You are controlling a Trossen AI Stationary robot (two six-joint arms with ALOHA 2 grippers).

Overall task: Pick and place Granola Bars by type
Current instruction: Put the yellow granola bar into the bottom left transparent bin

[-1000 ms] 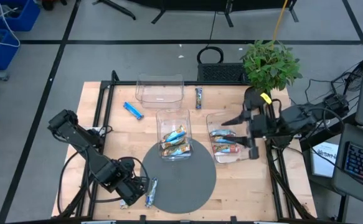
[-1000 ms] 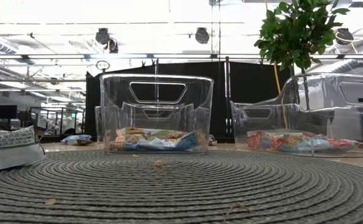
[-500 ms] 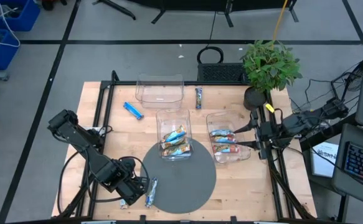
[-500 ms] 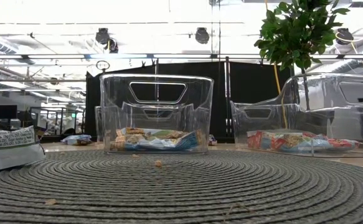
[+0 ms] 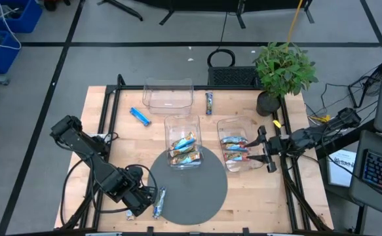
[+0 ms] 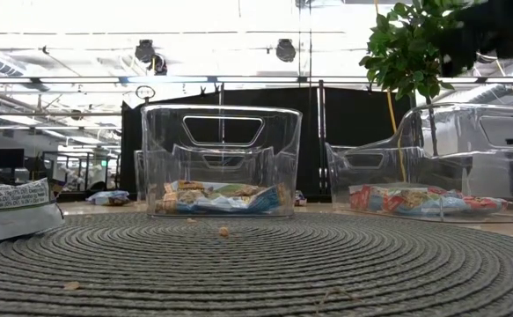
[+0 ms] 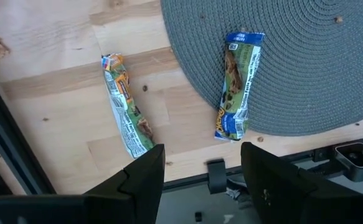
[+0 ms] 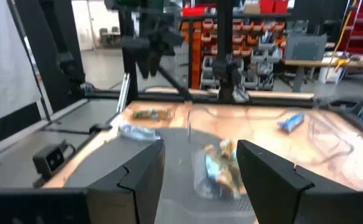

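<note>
Right claw [image 5: 265, 149] open, empty, beside right bin [image 5: 238, 152]; left claw [image 7: 203, 165] open

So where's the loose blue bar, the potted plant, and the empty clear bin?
Blue bar [image 5: 139, 117], high view, middle of its wrapper.
Potted plant [image 5: 285, 67], high view, its leaves.
Empty clear bin [image 5: 168, 96], high view, its bare floor.

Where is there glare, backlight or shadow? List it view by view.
Low view: bright ceiling lights behind backlight the clear bin and leave the plant dark. High view: even light on the table, only soft shadows. Left wrist view: even light, no glare on the blue bar. Right wrist view: glare on the table top.
</note>
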